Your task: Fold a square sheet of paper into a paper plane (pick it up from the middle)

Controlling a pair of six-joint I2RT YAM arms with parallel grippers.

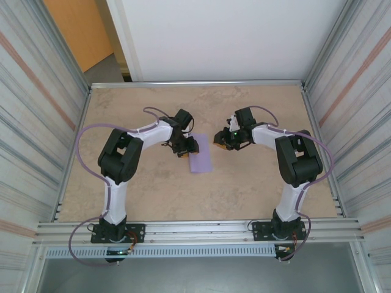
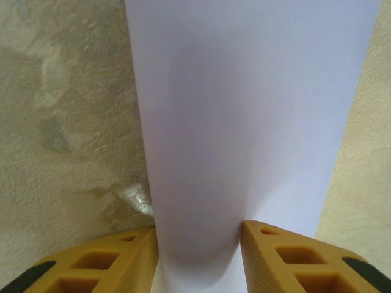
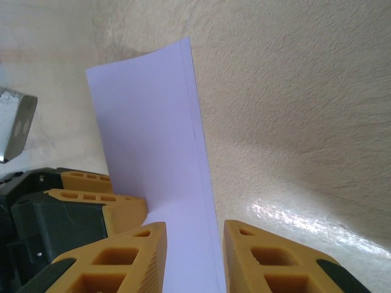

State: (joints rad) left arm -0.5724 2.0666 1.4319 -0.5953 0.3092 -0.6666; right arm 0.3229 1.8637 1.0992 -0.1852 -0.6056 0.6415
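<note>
The left gripper [image 1: 189, 150] pinches the far edge of the square sheet of paper [image 1: 200, 163], bowing it between 2 fingers [image 2: 287, 259], while the right gripper [image 1: 219, 143] hangs part-open and empty beside that sheet, so uneven squeezing could crease it crooked.

We count two arms, the left arm [image 1: 122, 160] and the right arm [image 1: 294, 160]. There are two grippers, the left gripper [image 1: 187, 148] and the right gripper [image 1: 219, 141], and each has two orange fingers [image 2: 293, 259] (four fingers in all, as the wrist views show). We count one lilac sheet [image 1: 200, 162] and one table [image 1: 256, 186].
</note>
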